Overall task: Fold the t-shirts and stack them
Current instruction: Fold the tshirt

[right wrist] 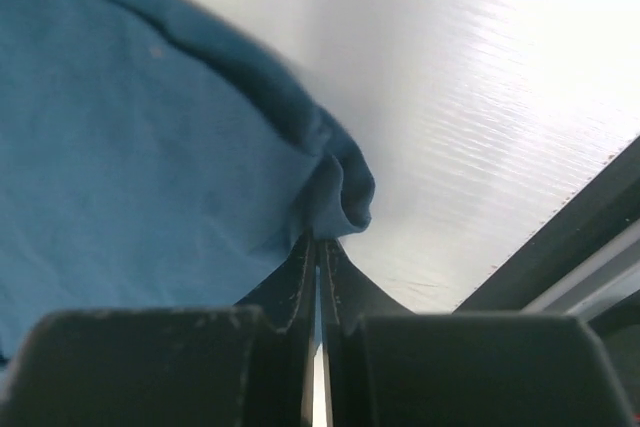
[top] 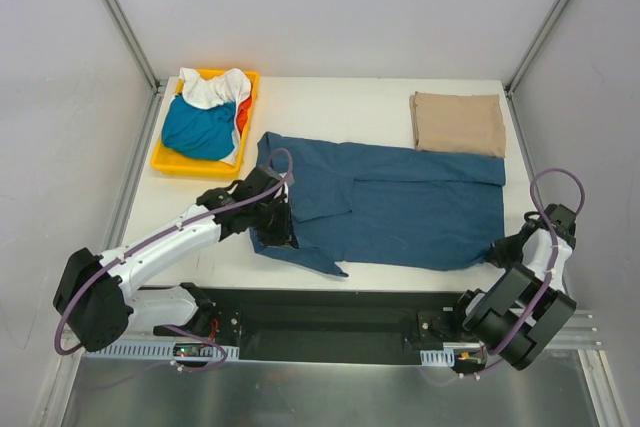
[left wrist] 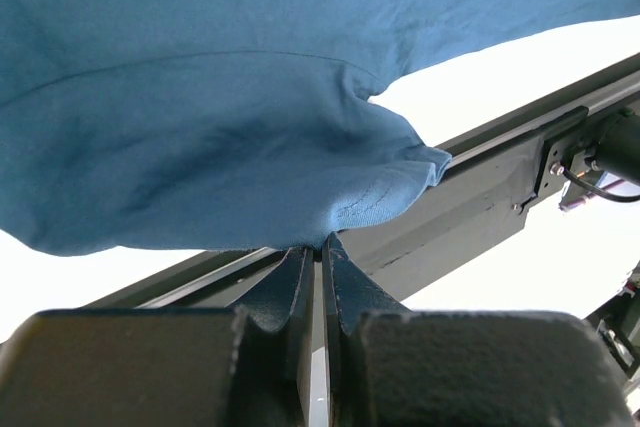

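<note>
The dark navy t-shirt lies spread across the table, close to its near edge. The left gripper is pinched tight on a fold of the shirt's left side, and the right gripper is clamped on its near-right corner. The beige-tan t-shirt sits folded at the far right corner. At the far left corner a yellow tray holds three more shirts in a heap: teal, white and orange-red.

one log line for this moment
left jaws shut on navy t-shirt | right jaws shut on its corner | beige t-shirt folded far right
</note>
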Motion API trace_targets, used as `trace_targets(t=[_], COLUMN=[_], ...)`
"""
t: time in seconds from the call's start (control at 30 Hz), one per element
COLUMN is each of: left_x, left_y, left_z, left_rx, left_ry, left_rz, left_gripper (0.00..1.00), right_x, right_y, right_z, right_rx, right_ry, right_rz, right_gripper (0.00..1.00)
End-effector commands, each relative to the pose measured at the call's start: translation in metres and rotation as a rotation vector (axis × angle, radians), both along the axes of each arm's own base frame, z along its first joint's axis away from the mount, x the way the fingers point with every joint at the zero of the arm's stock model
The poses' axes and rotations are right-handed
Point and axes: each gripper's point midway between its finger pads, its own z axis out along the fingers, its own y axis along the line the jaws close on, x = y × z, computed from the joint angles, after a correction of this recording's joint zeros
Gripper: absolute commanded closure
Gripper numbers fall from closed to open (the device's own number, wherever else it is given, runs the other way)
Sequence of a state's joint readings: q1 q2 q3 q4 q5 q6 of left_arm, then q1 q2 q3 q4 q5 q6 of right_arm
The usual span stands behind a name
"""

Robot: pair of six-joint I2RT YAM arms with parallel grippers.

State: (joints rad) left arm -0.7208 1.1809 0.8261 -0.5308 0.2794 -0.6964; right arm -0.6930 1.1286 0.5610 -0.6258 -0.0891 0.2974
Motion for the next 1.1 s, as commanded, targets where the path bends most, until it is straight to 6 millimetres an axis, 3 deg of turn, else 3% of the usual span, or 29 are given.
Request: trace_targets(t=[0.0,0.3,0.53,0.73,1.0,1.07], left_x=[0.016,0.056,0.094,0.126,0.158,0.171], left_y=[-0.003,0.001,0.01,0.018,0.031,0.026], left_z=[0.015,0.041,0.058,0.073,0.072,0.078], left_rx=[-0.026,-0.042,-0.02,-0.005,0.036,0.017], left_ry=[-0.058,-0.171,-0.264,-0.323,-0.353,-0.386], left_rz=[0.002,0.048,0.081,0.12,0.172,0.173], left_gripper=[1.0,1.0,1.0,1.0,1.0,1.0], right_x=[0.026,0.048,0.077,0.094,0.125,0.131], right_y=[-0.004,0.005,0.003,0.002,-0.006,-0.006], right_z=[0.033,0.06,0.088,0.091,0.097,0.098], right_rx=[-0.037,-0.014,-0.059,-0.048,-0.06,-0.064], right_ry=[-0.117,-0.129,-0.155,-0.126,-0.139,-0.138], right_rz=[0.071,0.198,0.279,0.291,0.28,0.283], right_gripper=[0.99,0.99,0.99,0.99,0.99,0.99])
